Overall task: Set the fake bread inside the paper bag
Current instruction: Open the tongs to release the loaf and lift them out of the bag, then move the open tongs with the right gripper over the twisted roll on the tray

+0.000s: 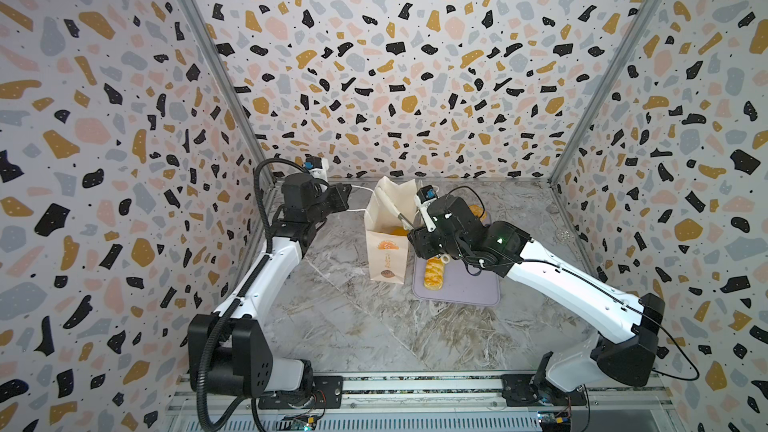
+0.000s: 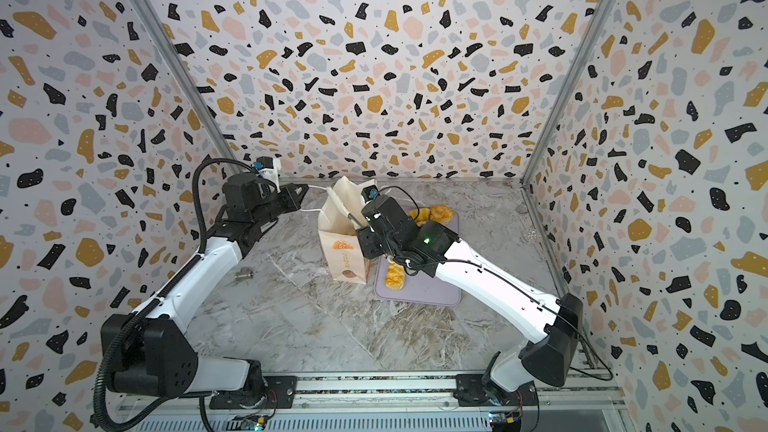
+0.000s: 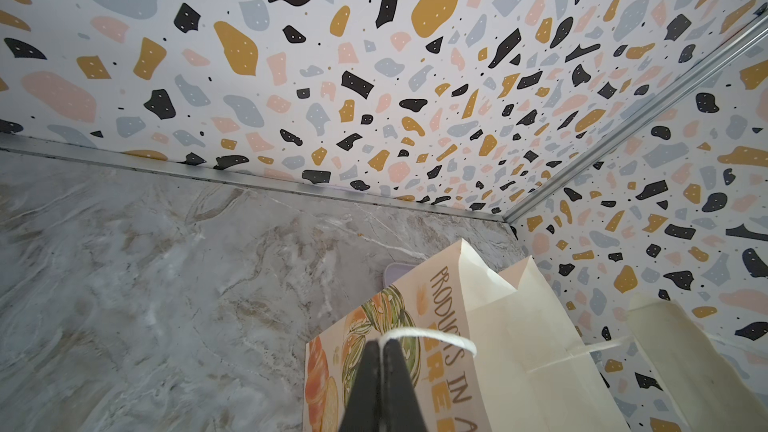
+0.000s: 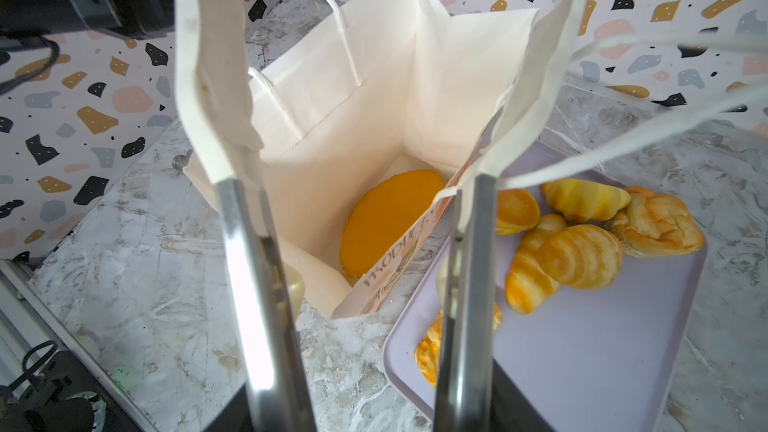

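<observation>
The paper bag (image 1: 386,251) (image 2: 343,255) stands upright mid-table, its mouth open. My left gripper (image 1: 347,197) (image 3: 380,342) is shut on the bag's white string handle (image 3: 432,334), to the bag's left. My right gripper (image 1: 401,197) (image 4: 382,35) hangs open over the bag's mouth, nothing between its long white-tipped fingers (image 4: 212,76). An orange oval loaf (image 4: 386,214) of fake bread lies on the bag's bottom. On the lilac tray (image 1: 469,288) (image 4: 582,347) right of the bag lie a plaited pastry (image 1: 434,274) (image 4: 428,351), striped rolls (image 4: 569,255) and a bun (image 4: 515,209).
Patterned walls close the table on three sides. A small metal cylinder (image 2: 244,274) lies on the marble left of the bag, under my left arm. A small round fitting (image 1: 564,235) sits by the right wall. A metal rail (image 1: 415,384) runs along the front edge.
</observation>
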Available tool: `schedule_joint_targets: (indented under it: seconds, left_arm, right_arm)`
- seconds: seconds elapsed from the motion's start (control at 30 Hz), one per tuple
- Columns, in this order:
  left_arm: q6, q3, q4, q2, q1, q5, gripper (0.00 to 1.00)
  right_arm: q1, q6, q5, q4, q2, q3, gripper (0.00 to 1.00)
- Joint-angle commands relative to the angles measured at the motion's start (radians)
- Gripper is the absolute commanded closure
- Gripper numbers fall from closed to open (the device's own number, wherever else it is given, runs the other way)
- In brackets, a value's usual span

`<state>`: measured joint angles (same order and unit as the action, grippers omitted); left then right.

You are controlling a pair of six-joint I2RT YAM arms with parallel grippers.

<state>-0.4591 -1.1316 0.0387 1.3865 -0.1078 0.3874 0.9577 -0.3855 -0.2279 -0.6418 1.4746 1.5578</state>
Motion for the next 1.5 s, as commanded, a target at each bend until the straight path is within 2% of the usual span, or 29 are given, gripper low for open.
schedule_joint_targets:
  seconds: [0.0, 0.53, 1.03, 1.47]
  left_arm:
    - [0.011, 0.010, 0.024, -0.027, -0.006, 0.010, 1.00]
    - [0.020, 0.012, 0.010, -0.021, -0.006, -0.033, 1.00]
    - [0.026, 0.020, 0.023, -0.028, -0.009, -0.041, 1.00]
    - [0.007, 0.027, 0.040, -0.033, -0.009, -0.016, 1.00]
  right_arm:
    - [0.006, -0.017, -0.026, 0.046, -0.065, -0.006, 0.40]
    - [0.003, -0.047, -0.070, 0.049, -0.184, -0.092, 0.40]
    - [-0.001, -0.101, -0.108, 0.042, -0.322, -0.239, 0.40]
    - [0.000, -0.163, -0.127, -0.032, -0.400, -0.332, 0.40]
